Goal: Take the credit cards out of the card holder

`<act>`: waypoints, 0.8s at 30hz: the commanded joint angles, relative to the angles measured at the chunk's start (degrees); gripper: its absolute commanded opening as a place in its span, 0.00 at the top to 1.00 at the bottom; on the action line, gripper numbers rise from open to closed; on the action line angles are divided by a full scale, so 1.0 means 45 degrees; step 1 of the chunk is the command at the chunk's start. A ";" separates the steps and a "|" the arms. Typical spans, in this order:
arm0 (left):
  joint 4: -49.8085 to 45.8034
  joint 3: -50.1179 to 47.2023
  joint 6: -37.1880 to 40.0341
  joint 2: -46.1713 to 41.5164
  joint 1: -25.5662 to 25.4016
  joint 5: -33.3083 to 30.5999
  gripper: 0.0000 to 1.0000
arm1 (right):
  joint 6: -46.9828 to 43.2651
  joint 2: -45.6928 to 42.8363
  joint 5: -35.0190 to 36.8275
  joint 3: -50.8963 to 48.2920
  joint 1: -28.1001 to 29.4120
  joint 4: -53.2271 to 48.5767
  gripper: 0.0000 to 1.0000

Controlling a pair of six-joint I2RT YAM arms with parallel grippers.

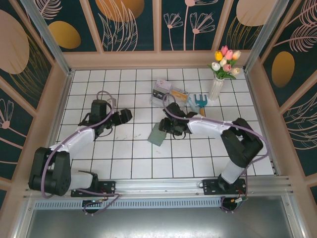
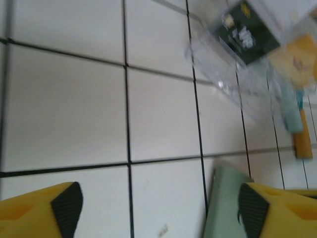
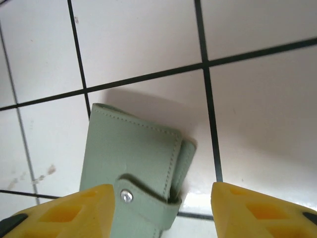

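Card holder (image 3: 132, 158) folded closed, strap (image 3: 148, 202) across.

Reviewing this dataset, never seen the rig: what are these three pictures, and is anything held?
Two robot arms on a tiled table, each ending in a two-finger gripper. One picture looks down from above and behind; the other two come from wrist cameras, yellow fingers in frame. On the table: a grey-green card holder, folded shut, a clear plastic tray, a garden fork, a vase of tulips. The right gripper hovers over the card holder, jaws apart; the left gripper is open beside it. Nothing is held.
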 commanded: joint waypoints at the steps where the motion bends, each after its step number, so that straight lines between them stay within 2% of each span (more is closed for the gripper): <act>1: -0.0398 0.0390 -0.0433 0.0670 -0.0774 0.0795 0.27 | 0.1209 -0.0231 -0.1069 -0.0889 -0.0132 0.1444 0.47; 3: -0.0390 0.0580 -0.0647 0.1195 -0.1344 0.0801 0.29 | 0.1497 -0.0051 -0.1379 -0.1031 -0.0147 0.1947 0.50; 5: -0.0204 0.0757 -0.0871 0.1775 -0.1880 0.0856 0.37 | 0.1652 0.0172 -0.1607 -0.1070 -0.0192 0.2228 0.53; 10: 0.0470 0.1164 -0.1275 0.2846 -0.3059 0.0957 0.43 | 0.1700 0.0527 -0.2462 -0.1211 -0.0298 0.3069 0.56; 18: 0.0628 0.1431 -0.1368 0.3872 -0.3538 0.1278 0.45 | 0.1647 0.0989 -0.2496 -0.1197 -0.0348 0.3114 0.57; 24: 0.0806 0.1635 -0.1285 0.4475 -0.3669 0.2070 0.53 | 0.1430 0.1275 -0.2484 -0.1136 -0.0402 0.3126 0.58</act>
